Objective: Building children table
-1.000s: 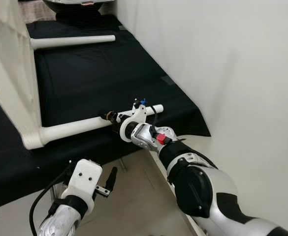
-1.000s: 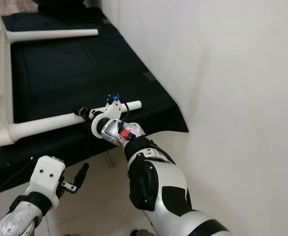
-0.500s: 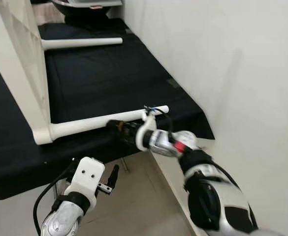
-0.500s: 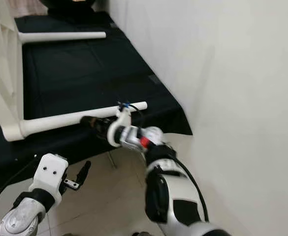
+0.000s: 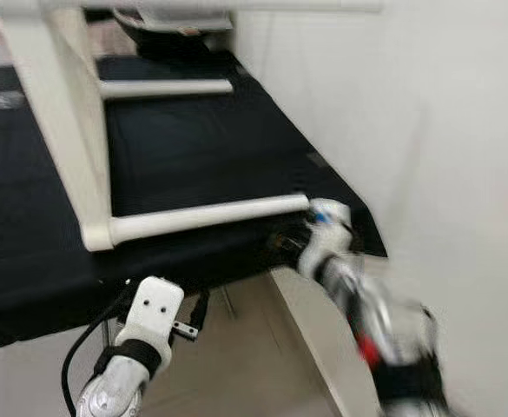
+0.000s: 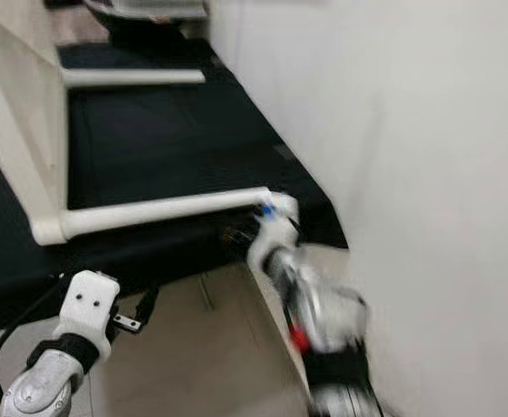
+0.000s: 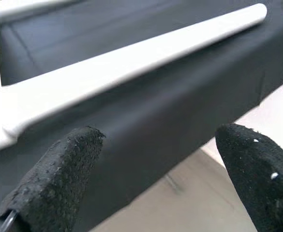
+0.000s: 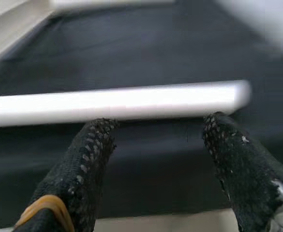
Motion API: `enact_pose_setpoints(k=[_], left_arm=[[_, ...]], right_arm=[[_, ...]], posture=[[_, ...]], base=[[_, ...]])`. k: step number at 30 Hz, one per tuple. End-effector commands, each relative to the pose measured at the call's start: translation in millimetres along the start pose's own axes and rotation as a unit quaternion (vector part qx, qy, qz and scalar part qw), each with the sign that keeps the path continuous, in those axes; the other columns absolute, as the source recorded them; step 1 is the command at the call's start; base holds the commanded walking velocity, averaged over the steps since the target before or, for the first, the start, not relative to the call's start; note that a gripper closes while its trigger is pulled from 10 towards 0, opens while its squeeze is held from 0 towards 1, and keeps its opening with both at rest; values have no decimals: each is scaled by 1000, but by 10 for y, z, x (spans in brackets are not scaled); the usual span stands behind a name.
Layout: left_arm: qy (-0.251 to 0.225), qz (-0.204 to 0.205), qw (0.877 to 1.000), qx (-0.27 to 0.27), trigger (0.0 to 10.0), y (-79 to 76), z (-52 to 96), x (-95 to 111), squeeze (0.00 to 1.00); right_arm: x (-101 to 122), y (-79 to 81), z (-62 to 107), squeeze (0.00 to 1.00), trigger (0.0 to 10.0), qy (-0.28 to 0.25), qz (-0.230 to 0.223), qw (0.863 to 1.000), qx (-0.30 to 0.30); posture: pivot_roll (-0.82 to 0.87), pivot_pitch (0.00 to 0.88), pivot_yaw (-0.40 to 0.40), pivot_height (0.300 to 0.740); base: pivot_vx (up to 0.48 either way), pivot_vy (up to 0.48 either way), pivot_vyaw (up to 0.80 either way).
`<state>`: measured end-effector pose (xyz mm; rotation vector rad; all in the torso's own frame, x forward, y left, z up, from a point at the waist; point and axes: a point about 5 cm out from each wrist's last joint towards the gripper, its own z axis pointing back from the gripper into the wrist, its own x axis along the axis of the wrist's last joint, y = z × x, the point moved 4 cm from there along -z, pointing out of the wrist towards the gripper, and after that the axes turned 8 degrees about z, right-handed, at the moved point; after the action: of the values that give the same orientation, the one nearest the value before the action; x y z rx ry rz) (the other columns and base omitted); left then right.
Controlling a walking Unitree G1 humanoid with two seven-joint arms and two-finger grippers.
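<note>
— Two grippers, what state?
— Right gripper [image 8: 156,140] spread, empty, near the white table leg [image 5: 206,215]; left gripper [image 7: 156,179] spread, empty.
— Leg's axis?
— Lying on the black cloth [image 5: 193,148], free end toward three o'clock.

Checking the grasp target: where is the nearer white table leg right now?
The white table leg lies across the black cloth, its free end beside the right gripper near the wall.

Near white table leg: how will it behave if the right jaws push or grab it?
Near leg is probably stiff: it runs straight out from the white frame, apparently fixed, so it shouldn't roll. Round and smooth, it may slip in the jaws. The right gripper is open at its free end, where a push could swing the whole frame on the black cloth.
</note>
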<state>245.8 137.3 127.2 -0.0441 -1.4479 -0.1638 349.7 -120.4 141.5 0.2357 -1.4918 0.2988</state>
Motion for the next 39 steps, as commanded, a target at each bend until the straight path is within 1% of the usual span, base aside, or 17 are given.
enact_pose_setpoints(k=[1,2,4,6,7,8,9,10,11,14,16,18,20,26,33,36,39], left_arm=[[0,3,1000,-1,10000,-28,9,7,0],[0,3,1000,-1,10000,-28,9,7,0],[1,2,1000,-9,10000,-65,6,-4,0],[1,2,1000,-9,10000,-65,6,-4,0],[2,2,1000,-13,10000,-82,3,-7,0],[2,2,1000,-13,10000,-82,3,-7,0],[3,3,1000,-16,10000,-103,0,-20,0],[3,3,1000,-16,10000,-103,0,-20,0],[5,4,1000,-17,10000,-120,-2,-35,0],[8,6,1000,-17,10000,-135,-2,-50,0],[11,9,1000,-12,10000,-134,-7,-77,0],[12,11,1000,-7,10000,-121,-8,-85,0],[19,13,1000,1,10000,-78,-18,-128,0],[28,12,999,7,10000,-37,-47,-183,0],[25,12,999,30,10000,30,-61,-195,0],[19,30,998,45,10000,73,-68,-182,0],[19,35,998,51,10000,91,-69,-178,0]], right_arm=[[143,18,98,0,10000,-43,57,997,-17],[143,18,98,0,10000,-43,57,997,-17],[38,116,205,0,10000,-34,61,998,-11],[38,116,205,0,10000,-34,61,998,-11],[1,166,246,0,10000,-20,57,998,-4],[1,166,246,0,10000,-20,57,998,-4],[-47,243,288,0,10000,-8,57,998,2],[-47,243,288,0,10000,-8,57,998,2],[-90,323,339,0,10000,12,49,999,8],[-133,388,378,0,10000,27,52,998,11],[-253,449,460,0,10000,26,80,996,-1],[-283,456,485,0,10000,18,90,996,-8],[-298,416,486,0,10000,12,81,996,-19],[-304,339,479,0,10000,16,62,997,-35],[-315,349,492,0,10000,20,63,997,-38],[-309,342,484,0,10000,15,66,997,-40],[-297,315,472,0,10000,13,67,997,-43]], posture=[[115,45,-126,740],[115,45,-126,740],[109,33,-119,740],[109,33,-119,740],[109,33,-119,740],[109,33,-119,740],[108,17,-116,740],[108,17,-116,740],[108,15,-117,740],[113,8,-117,740],[119,4,-121,740],[119,4,-121,740],[114,4,-118,740],[111,0,-115,740],[112,0,-119,740],[111,0,-120,740],[111,0,-122,740]], base=[[0,0,0],[0,0,0],[0,0,800],[0,0,800],[0,0,800],[0,0,800],[0,0,800],[0,0,800],[0,0,800],[0,0,800],[0,0,800],[0,0,800],[0,0,706],[50,-265,0],[300,-371,0],[349,-114,0],[119,0,0]])
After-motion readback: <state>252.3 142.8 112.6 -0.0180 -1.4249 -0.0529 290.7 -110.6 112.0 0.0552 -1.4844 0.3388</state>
